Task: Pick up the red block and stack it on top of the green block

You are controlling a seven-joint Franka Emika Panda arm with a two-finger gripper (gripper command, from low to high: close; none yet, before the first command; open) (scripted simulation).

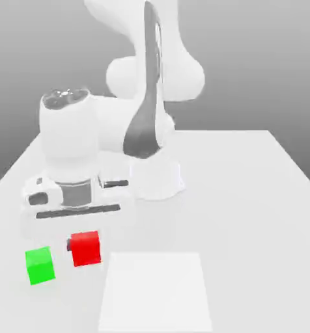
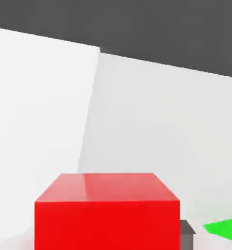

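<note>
Exterior view: whole green block (image 1: 40, 265) (hand view: a corner); opening or hold on red block (image 1: 86, 249): can't tell.

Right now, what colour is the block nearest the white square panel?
Red; the block shows best in the exterior view.

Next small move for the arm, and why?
Probably lift straight up a little: the red block sits right at the jaws, while the green block stands apart beside it, so height seems needed before moving across.
</note>
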